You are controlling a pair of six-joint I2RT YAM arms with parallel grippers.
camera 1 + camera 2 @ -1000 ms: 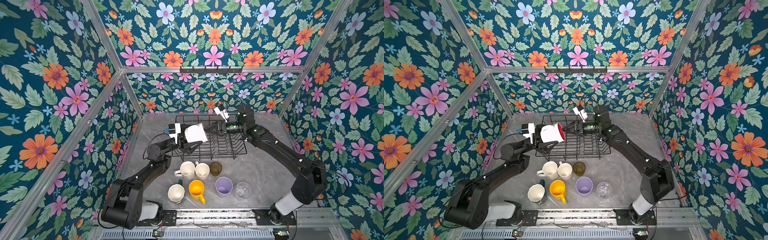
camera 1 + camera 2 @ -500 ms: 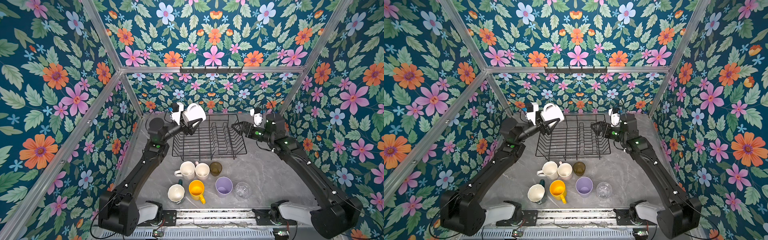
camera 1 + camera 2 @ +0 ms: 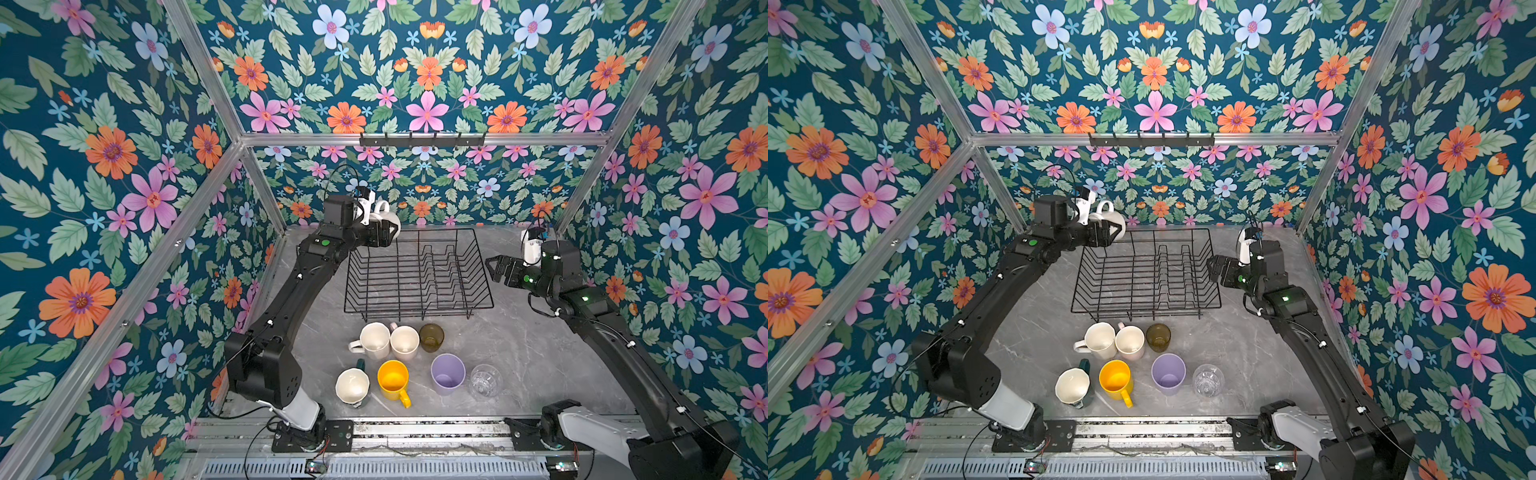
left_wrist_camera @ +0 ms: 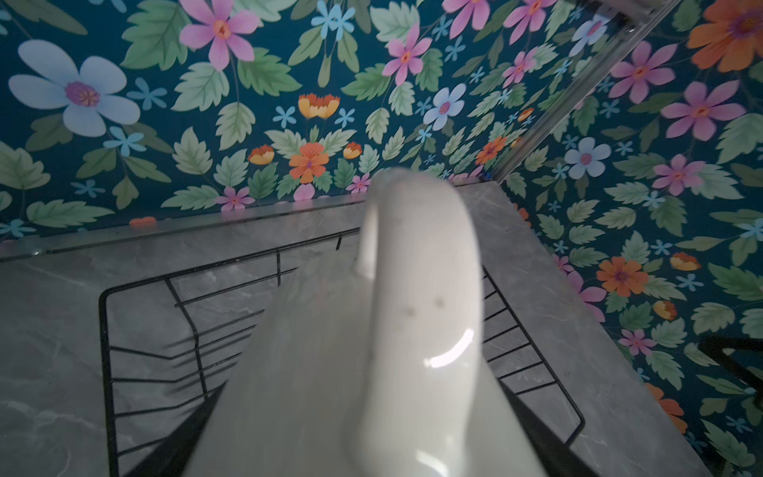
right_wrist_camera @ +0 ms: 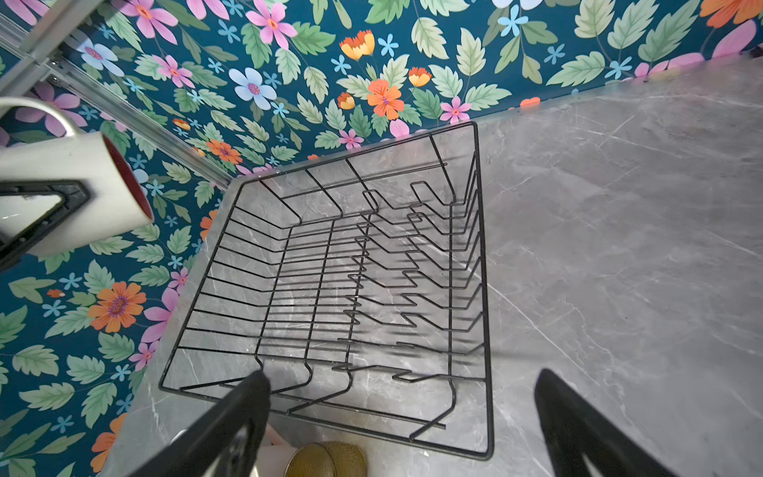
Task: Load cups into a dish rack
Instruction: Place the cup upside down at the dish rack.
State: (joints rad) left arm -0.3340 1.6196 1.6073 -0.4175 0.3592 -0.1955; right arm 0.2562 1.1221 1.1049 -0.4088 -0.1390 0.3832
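Left gripper (image 3: 388,233) tight around white mug (image 5: 70,165), apparently mid-body; right gripper (image 5: 401,378) agape, empty.

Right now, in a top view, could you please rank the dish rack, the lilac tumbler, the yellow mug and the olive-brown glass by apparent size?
1. dish rack, by far.
2. lilac tumbler and yellow mug: look alike, unranked.
3. olive-brown glass, smallest, though farther from the camera.

Bright, even light; the close white mug (image 4: 313,371) is blurred.
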